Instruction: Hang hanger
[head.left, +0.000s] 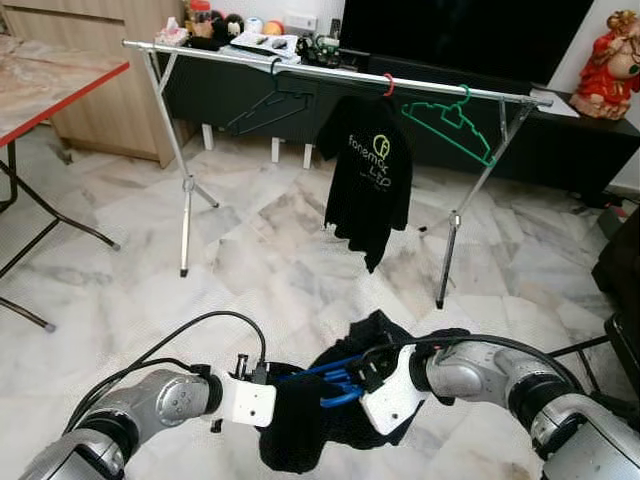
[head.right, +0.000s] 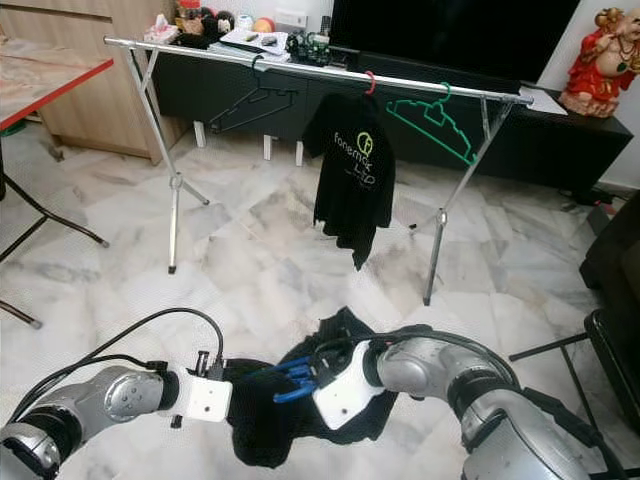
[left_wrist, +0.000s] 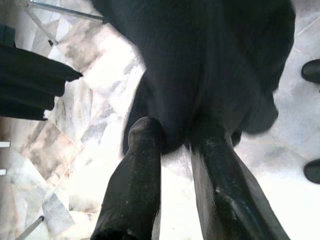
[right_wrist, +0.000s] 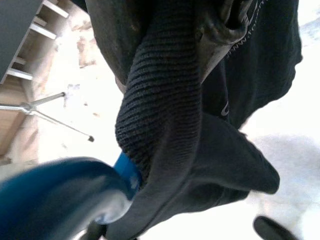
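Blue hanger inside black garment

Blue hanger in black garment; green hanger, black hanger, silver rail; marbled floor.

- It was a living room in a home, and a metal clothes rack stood in the middle of it on a marble tile floor.
- On the rack hung a black T-shirt, a black hanger and a green hanger.
- Behind the rack ran a low dark TV cabinet with a large dark screen above it.
- Left of the rack stood a wooden cupboard and a red folding table.
- Right of the rack, on the cabinet, sat a red figurine.
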